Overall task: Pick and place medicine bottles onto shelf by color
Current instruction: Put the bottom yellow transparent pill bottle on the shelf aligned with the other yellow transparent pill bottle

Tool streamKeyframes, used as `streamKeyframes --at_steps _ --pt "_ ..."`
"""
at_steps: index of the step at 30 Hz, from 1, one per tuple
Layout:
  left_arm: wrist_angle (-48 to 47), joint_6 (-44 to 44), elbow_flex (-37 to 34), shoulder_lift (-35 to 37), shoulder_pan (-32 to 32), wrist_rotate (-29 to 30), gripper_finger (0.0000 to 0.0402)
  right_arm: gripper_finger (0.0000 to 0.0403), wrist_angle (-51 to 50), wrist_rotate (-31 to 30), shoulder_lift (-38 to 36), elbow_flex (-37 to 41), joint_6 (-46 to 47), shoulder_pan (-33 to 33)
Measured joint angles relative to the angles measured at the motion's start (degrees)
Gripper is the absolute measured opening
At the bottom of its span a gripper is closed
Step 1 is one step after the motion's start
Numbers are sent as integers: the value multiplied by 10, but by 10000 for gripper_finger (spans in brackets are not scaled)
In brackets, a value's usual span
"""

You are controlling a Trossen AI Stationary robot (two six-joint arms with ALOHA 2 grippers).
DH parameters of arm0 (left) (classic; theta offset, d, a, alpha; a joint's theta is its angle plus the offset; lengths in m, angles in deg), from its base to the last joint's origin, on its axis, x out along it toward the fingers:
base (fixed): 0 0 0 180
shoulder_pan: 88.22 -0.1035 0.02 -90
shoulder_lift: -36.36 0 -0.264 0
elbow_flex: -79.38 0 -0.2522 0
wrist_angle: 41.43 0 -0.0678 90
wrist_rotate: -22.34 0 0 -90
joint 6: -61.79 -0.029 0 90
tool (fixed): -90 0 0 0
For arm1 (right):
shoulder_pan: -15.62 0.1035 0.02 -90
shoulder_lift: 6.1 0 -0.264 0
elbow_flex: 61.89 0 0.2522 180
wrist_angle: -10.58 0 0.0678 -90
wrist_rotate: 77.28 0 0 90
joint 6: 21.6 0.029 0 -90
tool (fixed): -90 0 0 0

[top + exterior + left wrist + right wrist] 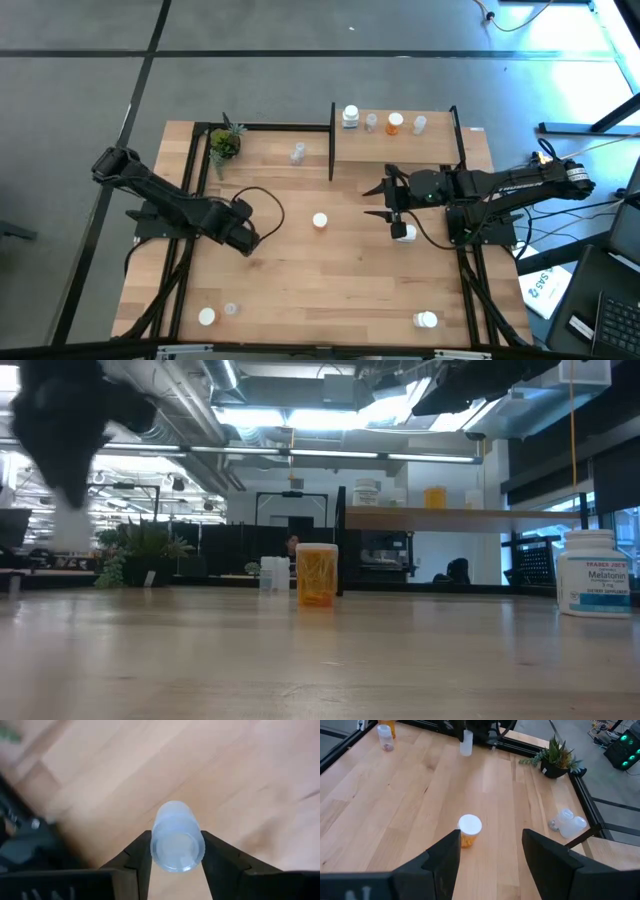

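Tabletop (340, 290), light wood, black-framed; both arms reach in over it from the sides; shelf (395, 148) raised at the far right corner, carrying four medicine bottles in a row: a white one (350, 117), a clear one (371, 122), an orange one with white cap (395, 123), another clear one (419, 124).

Left gripper (247, 236) over the left half of the tabletop; fingers (137, 857) pinching a clear bottle (177, 836) between them, held off the wood.

Right gripper (384, 201) just in front of the shelf, fingers (442, 855) spread wide, holding nothing; an orange bottle with white cap (320, 221) stands upright on the tabletop ahead of it, near but apart; a white bottle (404, 232) sits just beside it, under the arm.

Potted plant (224, 144) at the far left; two clear bottles (297, 153) near it; orange (206, 316) and clear (231, 309) bottles at the near left; a white bottle (427, 320) near right.
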Motion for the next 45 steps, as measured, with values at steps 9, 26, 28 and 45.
streamKeyframes --at_steps 9,26,28,45 --pt "0 -186 136 -12 -59 69 134 214 -22 -25 -8 -14 2 0" --pt "16 -499 406 -230 -135 54 133 214 -268 -71 -9 -188 33 0" --pt "16 -524 440 -259 -132 45 133 214 -291 -72 -9 -197 45 0" --pt "28 -557 537 -396 -81 8 133 214 -380 -71 -23 -213 63 0"
